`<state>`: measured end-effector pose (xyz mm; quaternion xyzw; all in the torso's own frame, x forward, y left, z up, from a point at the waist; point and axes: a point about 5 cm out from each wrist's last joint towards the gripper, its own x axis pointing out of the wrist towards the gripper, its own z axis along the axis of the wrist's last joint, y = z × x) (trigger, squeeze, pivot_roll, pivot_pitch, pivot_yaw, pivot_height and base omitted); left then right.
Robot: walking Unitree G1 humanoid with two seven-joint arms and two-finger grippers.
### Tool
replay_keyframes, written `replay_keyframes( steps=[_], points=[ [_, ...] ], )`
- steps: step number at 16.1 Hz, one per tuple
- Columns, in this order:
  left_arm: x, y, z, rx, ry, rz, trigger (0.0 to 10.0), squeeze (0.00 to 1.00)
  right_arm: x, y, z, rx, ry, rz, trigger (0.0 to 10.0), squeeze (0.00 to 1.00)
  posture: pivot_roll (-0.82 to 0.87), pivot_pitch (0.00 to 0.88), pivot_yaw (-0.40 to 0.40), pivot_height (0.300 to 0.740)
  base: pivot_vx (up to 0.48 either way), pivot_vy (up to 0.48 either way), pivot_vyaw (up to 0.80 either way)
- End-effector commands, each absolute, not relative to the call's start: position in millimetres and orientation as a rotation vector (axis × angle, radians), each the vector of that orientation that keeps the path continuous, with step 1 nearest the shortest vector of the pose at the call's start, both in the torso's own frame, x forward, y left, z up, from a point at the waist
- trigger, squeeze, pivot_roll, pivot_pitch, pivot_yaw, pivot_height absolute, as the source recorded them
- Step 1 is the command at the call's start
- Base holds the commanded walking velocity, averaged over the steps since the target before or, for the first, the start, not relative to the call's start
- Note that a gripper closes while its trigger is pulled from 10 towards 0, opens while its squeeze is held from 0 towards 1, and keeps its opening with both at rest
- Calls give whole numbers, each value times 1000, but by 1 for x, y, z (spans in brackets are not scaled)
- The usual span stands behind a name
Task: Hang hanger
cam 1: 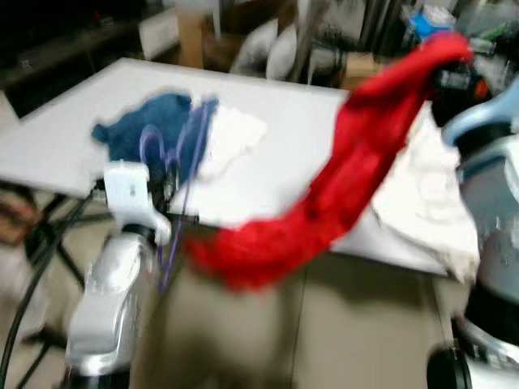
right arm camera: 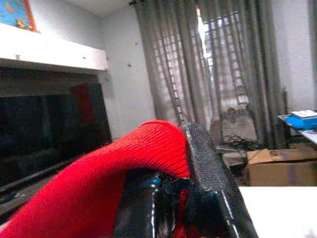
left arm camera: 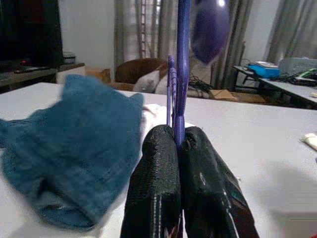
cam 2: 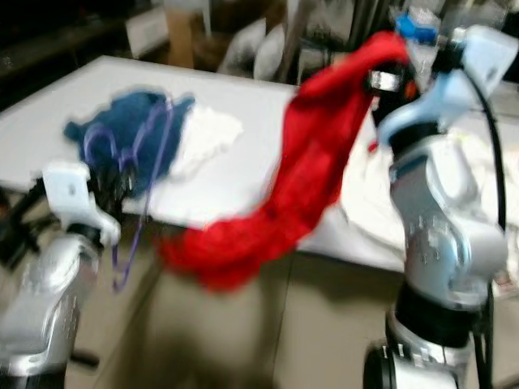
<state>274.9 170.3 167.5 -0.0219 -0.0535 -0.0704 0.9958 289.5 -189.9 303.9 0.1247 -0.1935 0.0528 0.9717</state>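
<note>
Head view: right tool (cam 2: pixel 388 63) raised, gripping red garment (cam 2: pixel 300 174).

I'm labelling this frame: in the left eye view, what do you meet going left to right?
Blue cloth → purple hanger in the left gripper → white cloth → red garment → right gripper.

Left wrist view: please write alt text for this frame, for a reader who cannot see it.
The left gripper has its two black fingers pressed together on a thin purple hanger that rises upright from between them. Beside the fingers a crumpled blue cloth lies on a white table, with curtains and furniture in the room behind.
</note>
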Motion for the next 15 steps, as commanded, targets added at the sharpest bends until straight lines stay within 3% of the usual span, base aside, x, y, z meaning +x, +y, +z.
replay_keyframes(
  steps=[1,6,9,11,13,15],
  points=[
    [277,162,172,-44,-116,-167,10000,0,290,-201,306,232,-400,47,10000,0,86,0,-9,740,405,0,788],
    [275,169,173,-38,-116,-138,10000,0,316,-193,311,204,-391,90,10000,0,102,0,-23,740,401,0,790],
    [274,175,173,-28,-115,-111,10000,0,363,-177,327,161,-397,150,10000,0,108,0,-28,740,393,0,788],
    [275,177,172,-25,-113,-103,10000,0,394,-169,373,199,-471,169,10000,0,115,0,-27,740,381,0,375],
    [275,178,174,-22,-114,-102,10000,0,382,-165,458,225,-710,196,10000,0,125,0,-37,740,345,0,0],
    [271,177,176,-35,-124,-104,10000,0,367,-168,496,152,-863,169,10000,0,135,0,-47,740,0,0,0]
  ],
)
